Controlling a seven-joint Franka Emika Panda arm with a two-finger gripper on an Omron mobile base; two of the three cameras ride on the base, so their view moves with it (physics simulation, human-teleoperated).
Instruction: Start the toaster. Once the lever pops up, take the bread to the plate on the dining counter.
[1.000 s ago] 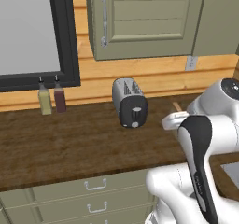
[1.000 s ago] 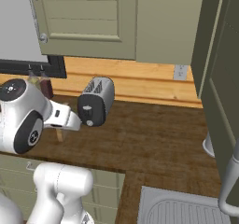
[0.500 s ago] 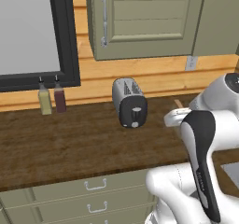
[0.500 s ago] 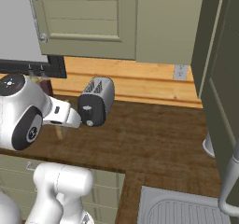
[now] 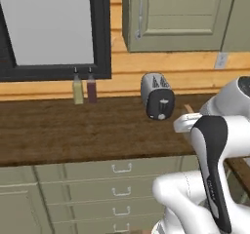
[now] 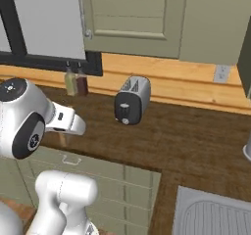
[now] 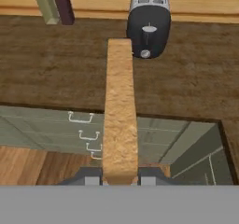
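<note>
Fingers (image 7: 88,175) are clamped tight on the bread (image 7: 120,111), held edge-on out in front of the toaster (image 7: 148,22), whose lever (image 7: 149,29) sits up high

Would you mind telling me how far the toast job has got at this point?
Done: the tan slice of bread with a brown crust is out of the small silver-grey toaster, whose slots look empty in the hand view. In hand: the gripper is shut on the bread, held edge-on over the front edge of the dark brown wood-grain counter. Left: carrying it to the plate and setting it down.
</note>
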